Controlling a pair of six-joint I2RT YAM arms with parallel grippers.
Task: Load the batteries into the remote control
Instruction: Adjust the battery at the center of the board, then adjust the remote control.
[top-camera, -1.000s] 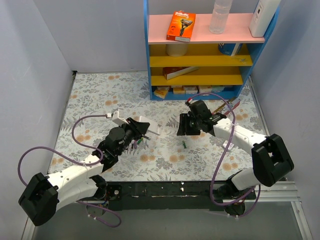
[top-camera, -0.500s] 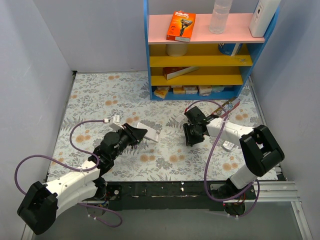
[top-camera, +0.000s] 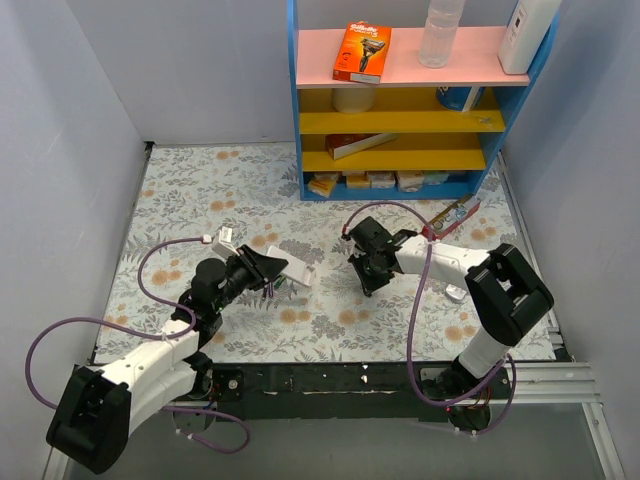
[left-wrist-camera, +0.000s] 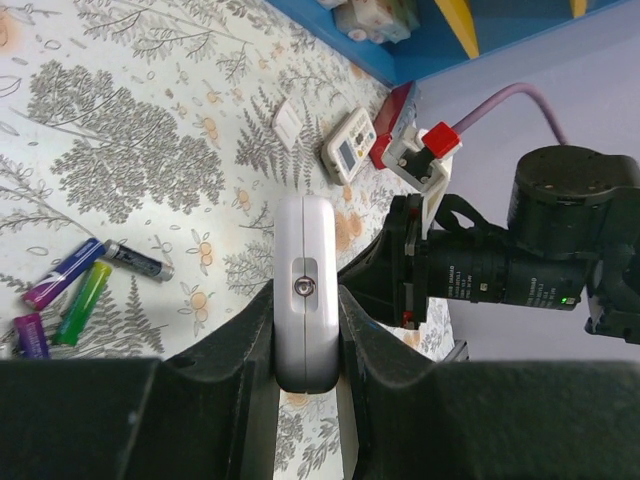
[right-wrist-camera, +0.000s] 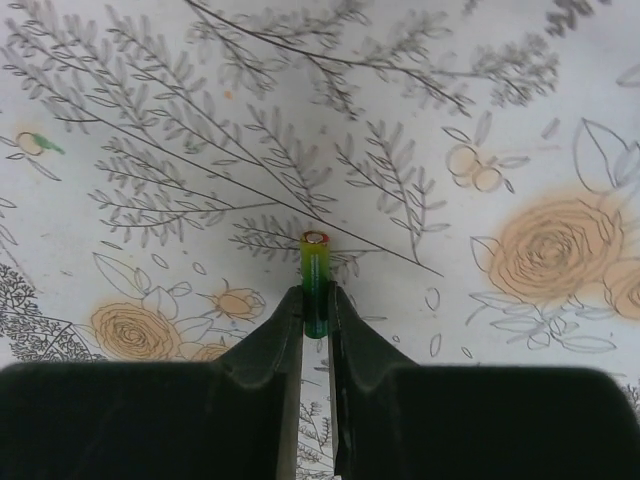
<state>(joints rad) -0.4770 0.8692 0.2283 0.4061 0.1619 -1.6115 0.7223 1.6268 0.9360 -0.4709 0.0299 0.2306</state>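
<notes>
Left claw (left-wrist-camera: 305, 345) grips the white remote control (left-wrist-camera: 304, 265) by its edges; right claw (right-wrist-camera: 316, 312) pinches one green battery (right-wrist-camera: 315, 262).

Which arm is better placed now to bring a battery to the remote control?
Right. The right gripper pinches a green battery between its fingertips, while the left gripper is occupied, clamped on the remote control.

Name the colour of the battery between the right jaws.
The battery is green to yellow; best in right wrist view.
</notes>
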